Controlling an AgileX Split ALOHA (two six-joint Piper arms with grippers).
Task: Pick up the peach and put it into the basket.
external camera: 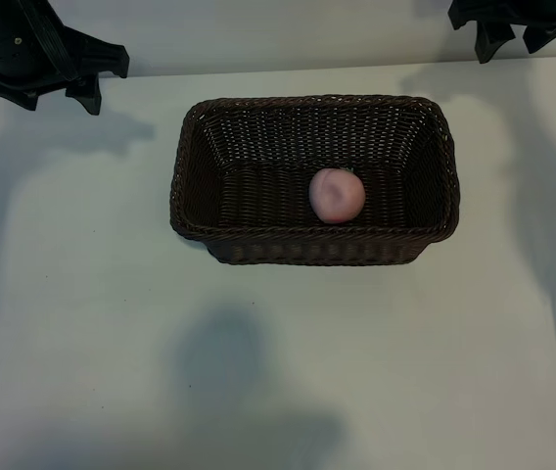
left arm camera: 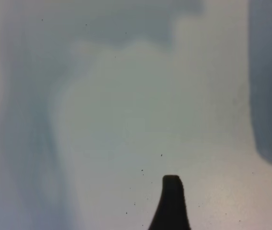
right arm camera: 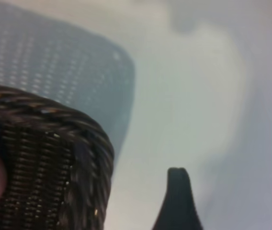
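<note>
White tabletop (external camera: 82, 343) fills the exterior view; the basket (external camera: 190, 196) sits at centre, and the peach (external camera: 337, 195) already lies inside, toward its 4 o'clock. Left gripper (external camera: 58, 83) at 10 o'clock and right gripper (external camera: 513, 34) at 1 o'clock hang spread wide, holding nothing. The left wrist view shows only bare table. The right wrist view catches the basket's rim and a sliver of peach. The fruit looks light, round, smooth and bruisable; it is best gripped gently across its middle. No writing is readable.

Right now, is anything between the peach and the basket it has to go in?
Nothing: the peach already lies inside the basket, on its floor near the front wall. Both grippers sit back at the table's far corners, empty.
</note>
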